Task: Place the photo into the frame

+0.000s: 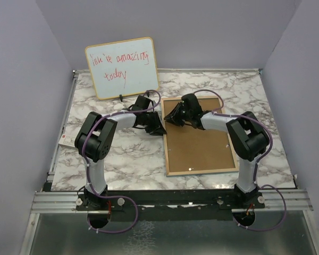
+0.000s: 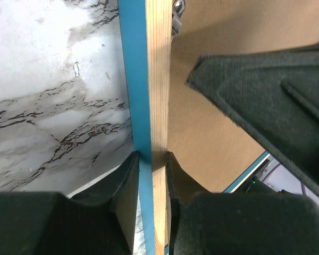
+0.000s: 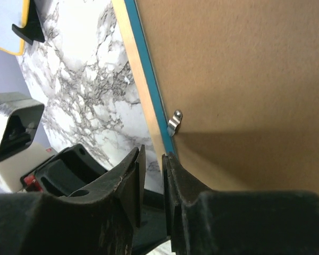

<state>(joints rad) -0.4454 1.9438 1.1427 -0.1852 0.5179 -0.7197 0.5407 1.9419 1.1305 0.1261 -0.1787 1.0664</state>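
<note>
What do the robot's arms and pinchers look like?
The left arm and right arm are pale grey tubes with chunky black joints. Thin purple cables loop along them. The left gripper and right gripper are black, each with two wedge-shaped fingers.

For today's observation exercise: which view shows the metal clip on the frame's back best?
Right wrist: the metal clip shows whole on the frame. Left wrist crops it at the top; overhead it cannot be made out.
</note>
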